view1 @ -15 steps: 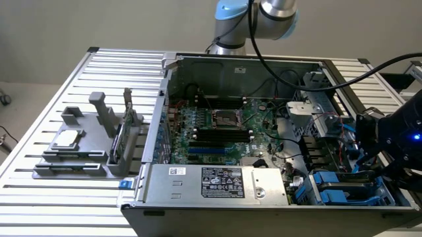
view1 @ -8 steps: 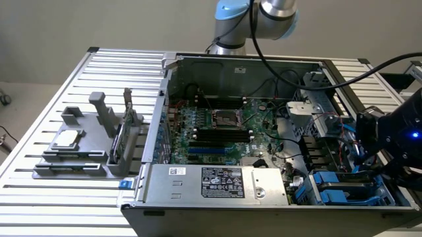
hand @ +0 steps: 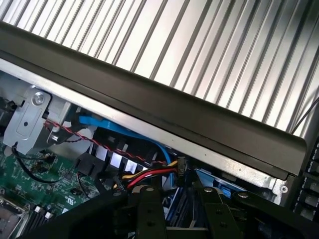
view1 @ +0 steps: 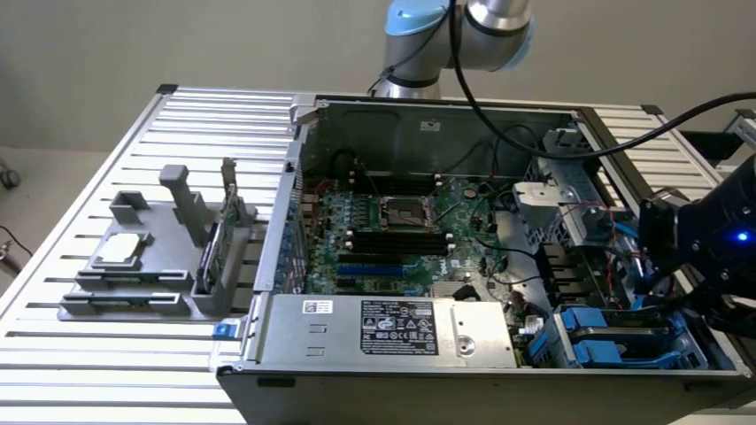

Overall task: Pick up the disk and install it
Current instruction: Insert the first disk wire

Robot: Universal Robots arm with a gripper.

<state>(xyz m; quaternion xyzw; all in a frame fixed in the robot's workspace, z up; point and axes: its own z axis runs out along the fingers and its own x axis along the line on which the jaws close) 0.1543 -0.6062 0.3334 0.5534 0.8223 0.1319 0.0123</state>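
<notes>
install step: end effector is by the disk at the drive bay, grip unclear; seating likely calls for square alignment.

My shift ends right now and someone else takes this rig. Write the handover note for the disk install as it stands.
Gripper: low inside the open computer case, at its corner on the exterior view's lower right. Cannot tell whether it grips anything.
Disk: blue-railed, in that same corner, right under the gripper.
Done: the disk is in the case, not on the grey holder, which carries a small silver processor chip, memory sticks and an upright card.
Left: seating is unconfirmed; these views do not show whether the disk is fully home.
</notes>
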